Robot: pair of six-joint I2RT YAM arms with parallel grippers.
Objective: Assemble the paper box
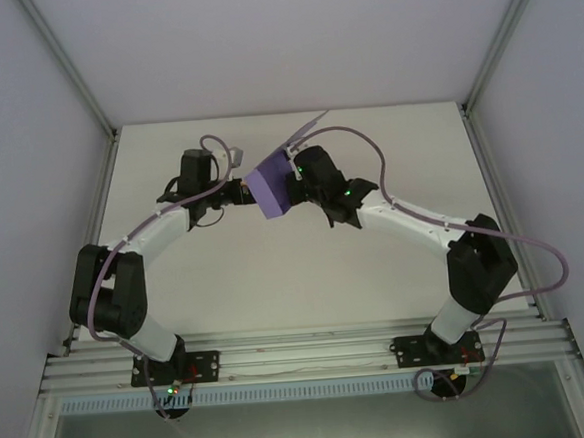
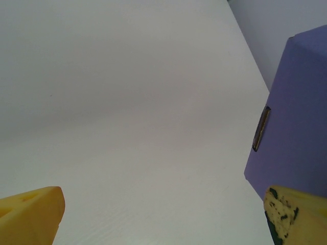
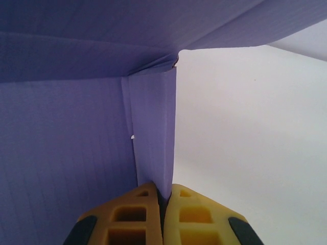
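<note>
Paper box (image 1: pixel 270 190), half folded, hangs above the counter (image 1: pixel 276 280) between both arms. Right gripper (image 3: pixel 166 196) is clamped on 1 flap; left gripper (image 2: pixel 163 219) gapes beside a wall. Best: hold firm, push that wall square.

box: paper box (image 1: pixel 272 188) is over the far half of the table (image 1: pixel 277 290), about centre, between my two grippers.
left gripper: my left gripper (image 1: pixel 238 192) is just left of the box, at its left face. In the left wrist view my fingers (image 2: pixel 30 217) are spread wide and the box is at the far right, behind my right-hand finger. Can't tell if they touch.
right gripper: my right gripper (image 3: pixel 164 196) is on the box's right side, pinched on the edge of one wall panel.
flap: one flap (image 1: pixel 306 129) sticks out behind the box, to the far right.
arms: bases are at the near edge and the wrists meet at the box.
</note>
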